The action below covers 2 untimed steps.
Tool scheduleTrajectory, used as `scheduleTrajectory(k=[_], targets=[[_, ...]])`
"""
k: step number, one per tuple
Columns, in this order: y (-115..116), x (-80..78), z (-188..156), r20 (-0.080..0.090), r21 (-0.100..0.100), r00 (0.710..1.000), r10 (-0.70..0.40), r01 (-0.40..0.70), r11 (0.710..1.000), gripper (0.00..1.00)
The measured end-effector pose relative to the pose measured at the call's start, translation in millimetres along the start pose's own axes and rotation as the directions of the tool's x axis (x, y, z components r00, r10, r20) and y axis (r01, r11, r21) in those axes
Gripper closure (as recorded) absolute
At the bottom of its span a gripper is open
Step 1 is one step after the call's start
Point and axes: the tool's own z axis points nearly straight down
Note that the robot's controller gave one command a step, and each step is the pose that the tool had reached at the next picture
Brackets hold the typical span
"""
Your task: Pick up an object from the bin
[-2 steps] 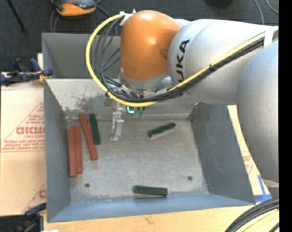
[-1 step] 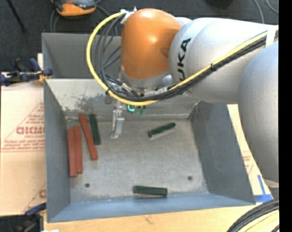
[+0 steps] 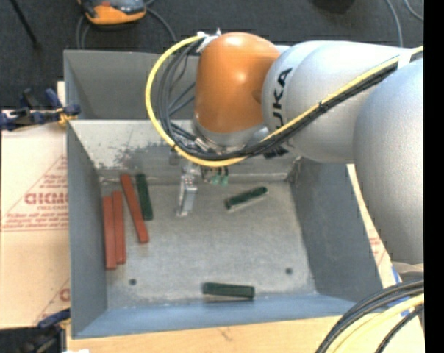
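Near the back of the bin (image 3: 82, 234), the hand (image 3: 185, 197) hangs low under the arm's orange cover (image 3: 233, 87), above a bare patch of floor. Whether it is apart or together I cannot tell. Nothing shows in it, so I judge that no grasp is made. To its left, near but apart, lies a dark stick (image 3: 143, 195), running front to back. Just beside that is a slanted red stick (image 3: 134, 208), and further left two more red sticks (image 3: 113, 230) lie side by side by the left wall. To the hand's right, a little further off, a green stick (image 3: 245, 197) lies alone on a slant, with open floor all round it. A last stick (image 3: 228, 290), dark green, lies flat close to the front wall, well apart from the hand. As I read it, the task is at an early stage: the hand is down inside the bin but over none of the pieces. What appears left is nearly everything, namely settling over one stick, closing on it and lifting it clear. The lone green stick looks the easier choice, since nothing crowds it.
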Motion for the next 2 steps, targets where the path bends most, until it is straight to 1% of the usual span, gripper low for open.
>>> scheduleTrajectory(k=[1,2], targets=[[-14.9,-9.1,62.5,-0.004,0.004,0.999,0.050,-0.050,0.999,0.00],[-55.6,-13.0,69.7,-0.022,0.006,0.994,0.112,-0.111,0.994,0.00]])
